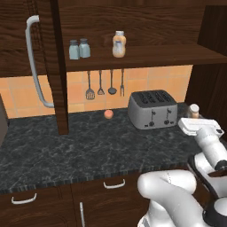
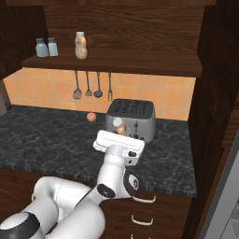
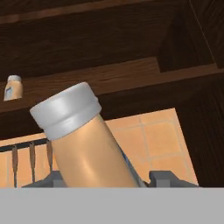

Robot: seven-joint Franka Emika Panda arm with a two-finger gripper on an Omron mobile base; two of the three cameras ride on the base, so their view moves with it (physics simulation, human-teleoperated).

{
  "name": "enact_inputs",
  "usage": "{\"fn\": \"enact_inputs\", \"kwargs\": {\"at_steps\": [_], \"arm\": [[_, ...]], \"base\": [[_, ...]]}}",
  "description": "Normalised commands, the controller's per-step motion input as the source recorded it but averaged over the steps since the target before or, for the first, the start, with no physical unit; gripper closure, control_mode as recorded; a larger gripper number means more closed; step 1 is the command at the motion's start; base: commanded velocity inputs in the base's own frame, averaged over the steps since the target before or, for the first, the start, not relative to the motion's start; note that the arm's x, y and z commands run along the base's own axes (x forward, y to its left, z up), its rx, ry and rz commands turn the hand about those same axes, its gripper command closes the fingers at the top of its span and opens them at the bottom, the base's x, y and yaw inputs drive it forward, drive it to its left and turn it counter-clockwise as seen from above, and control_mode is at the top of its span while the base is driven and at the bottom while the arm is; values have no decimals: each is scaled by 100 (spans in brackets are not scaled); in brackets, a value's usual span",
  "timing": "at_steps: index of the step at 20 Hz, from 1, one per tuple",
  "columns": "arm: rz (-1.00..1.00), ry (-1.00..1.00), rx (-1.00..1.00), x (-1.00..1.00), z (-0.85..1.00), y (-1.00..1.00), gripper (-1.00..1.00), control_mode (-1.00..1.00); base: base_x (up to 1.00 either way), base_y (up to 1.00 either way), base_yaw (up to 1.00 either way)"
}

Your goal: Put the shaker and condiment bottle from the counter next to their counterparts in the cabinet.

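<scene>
- Shelf of dark wooden cabinet (image 1: 146, 55): 2 blue-grey shakers (image 1: 79, 48), 1 orange-tan bottle (image 1: 119, 44).
- Gripper (image 2: 119, 135) jaws closed around 1 more orange-tan, pale-capped condiment bottle (image 3: 85, 144).

Base views: behind arm, left and right, facing forward-down; shared counter (image 1: 66, 146), toaster (image 2: 130, 119), cabinet (image 1: 146, 56) shelf. Hand view: very near condiment bottle (image 3: 87, 144), tilted up at shelf.
</scene>
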Motion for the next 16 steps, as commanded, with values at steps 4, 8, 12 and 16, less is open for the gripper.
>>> {"fn": "enact_inputs", "kwargs": {"at_steps": [4, 8, 12, 16], "arm": [[15, 4, -15, -51, 94, 2, 100, -100], [14, 5, -18, -55, 95, 0, 100, -100], [12, 6, -16, -55, 99, 0, 100, -100], [11, 8, -16, -50, 100, 0, 100, -100]], "base": [[0, 0, 0], [0, 0, 0], [0, 0, 0], [0, 0, 0]]}}
